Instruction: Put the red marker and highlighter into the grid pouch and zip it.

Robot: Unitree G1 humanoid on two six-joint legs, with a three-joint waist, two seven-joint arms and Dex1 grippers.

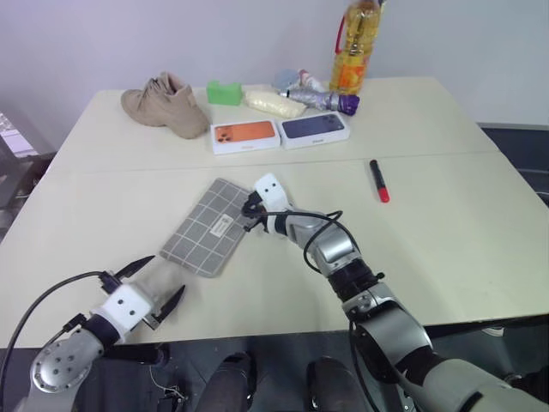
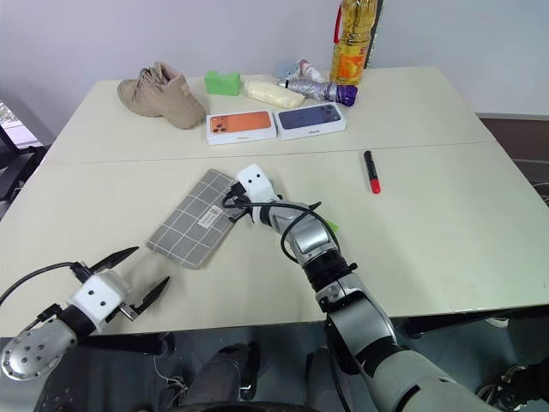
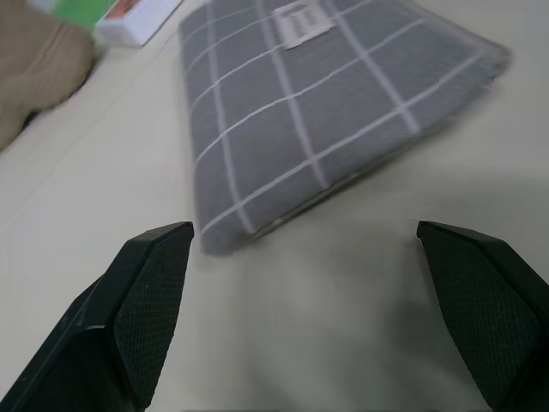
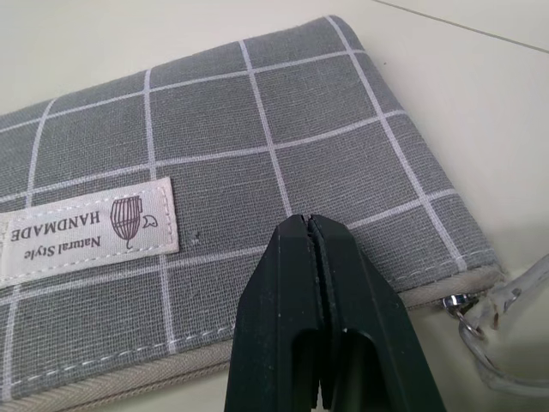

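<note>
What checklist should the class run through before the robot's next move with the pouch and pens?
1. Pouch flat on the table: ok.
2. Right claw shut, over the pouch's zip edge near the ring pull: ok; whether it grips anything: cannot tell.
3. Left claw open, short of the pouch's near end: ok.
4. Red marker in the pouch: not ok, it lies on the table.
5. Highlighter in the pouch: not ok, a green bit shows beside the right arm.
6. Zip open: cannot tell.
</note>
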